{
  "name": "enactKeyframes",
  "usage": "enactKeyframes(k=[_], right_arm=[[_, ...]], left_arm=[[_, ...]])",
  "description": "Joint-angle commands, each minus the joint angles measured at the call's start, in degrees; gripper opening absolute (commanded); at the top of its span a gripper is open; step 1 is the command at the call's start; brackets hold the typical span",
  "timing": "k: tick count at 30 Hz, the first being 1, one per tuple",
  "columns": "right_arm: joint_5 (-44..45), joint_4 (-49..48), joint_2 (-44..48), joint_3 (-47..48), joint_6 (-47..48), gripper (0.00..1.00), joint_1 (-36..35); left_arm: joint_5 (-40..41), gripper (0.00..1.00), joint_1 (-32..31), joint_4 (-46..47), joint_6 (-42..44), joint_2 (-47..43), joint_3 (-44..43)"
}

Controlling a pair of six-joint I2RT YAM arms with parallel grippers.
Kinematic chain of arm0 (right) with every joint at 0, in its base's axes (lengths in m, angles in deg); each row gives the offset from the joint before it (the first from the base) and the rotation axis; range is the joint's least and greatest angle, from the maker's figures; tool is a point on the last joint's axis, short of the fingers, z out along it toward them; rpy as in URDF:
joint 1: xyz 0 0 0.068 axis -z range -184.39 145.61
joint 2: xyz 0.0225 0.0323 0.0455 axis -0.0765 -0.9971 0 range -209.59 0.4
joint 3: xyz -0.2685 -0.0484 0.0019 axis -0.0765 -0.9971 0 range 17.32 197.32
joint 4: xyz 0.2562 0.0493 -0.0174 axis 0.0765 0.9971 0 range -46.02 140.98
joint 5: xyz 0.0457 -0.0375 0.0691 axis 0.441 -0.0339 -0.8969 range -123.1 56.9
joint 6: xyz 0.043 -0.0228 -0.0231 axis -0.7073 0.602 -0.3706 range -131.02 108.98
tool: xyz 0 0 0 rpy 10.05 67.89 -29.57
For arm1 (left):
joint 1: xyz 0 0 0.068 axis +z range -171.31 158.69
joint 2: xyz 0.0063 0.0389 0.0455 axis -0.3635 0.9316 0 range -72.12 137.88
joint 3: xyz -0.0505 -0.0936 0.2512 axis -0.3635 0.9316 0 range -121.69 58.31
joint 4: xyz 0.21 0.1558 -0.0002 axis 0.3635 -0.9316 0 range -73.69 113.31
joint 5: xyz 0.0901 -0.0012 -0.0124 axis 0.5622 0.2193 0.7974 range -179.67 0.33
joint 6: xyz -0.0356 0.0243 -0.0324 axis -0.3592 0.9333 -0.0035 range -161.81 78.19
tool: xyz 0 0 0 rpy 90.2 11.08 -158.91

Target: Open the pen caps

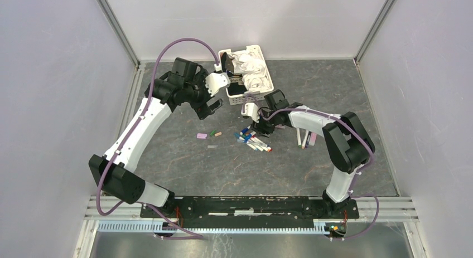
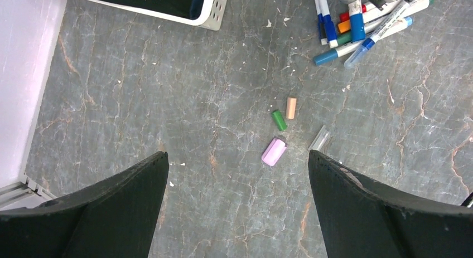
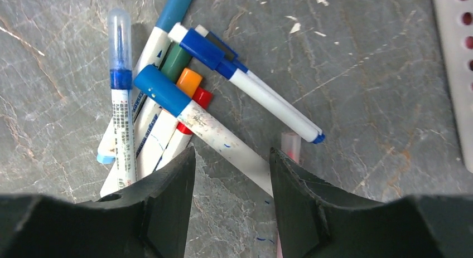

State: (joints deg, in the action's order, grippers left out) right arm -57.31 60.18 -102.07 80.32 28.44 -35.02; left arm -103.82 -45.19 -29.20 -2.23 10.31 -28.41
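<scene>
A pile of pens with white barrels lies mid-table, capped in blue, green, orange and red. In the right wrist view the pen with the big blue cap runs its barrel between my fingers. My right gripper is open just above this pile, holding nothing. Loose pen caps lie to the left: pink, green, tan and clear. My left gripper is open and empty, held high over the bare table near these caps.
A white slotted basket with white cloth stands at the back centre, close behind both grippers; its corner shows in the left wrist view. A few more pens lie right of the right gripper. Grey walls enclose the table.
</scene>
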Motion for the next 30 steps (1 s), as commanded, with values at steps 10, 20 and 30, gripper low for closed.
enactKeyframes(k=[10, 20, 30], right_arm=[[-4.43, 0.70, -0.27, 1.01, 2.07, 0.30, 0.09], [-8.52, 1.57, 2.54, -0.02, 0.18, 0.00, 0.09], [-17.35, 1.89, 8.35, 1.45, -9.69, 0.00, 0.11]], left_arm=[[-2.66, 1.00, -0.13, -2.25, 0.82, 0.12, -2.86], [-4.78, 1.00, -0.12, -4.23, 2.15, 0.23, -2.63], [-11.07, 1.00, -0.15, -8.21, 8.59, -0.10, 0.80]])
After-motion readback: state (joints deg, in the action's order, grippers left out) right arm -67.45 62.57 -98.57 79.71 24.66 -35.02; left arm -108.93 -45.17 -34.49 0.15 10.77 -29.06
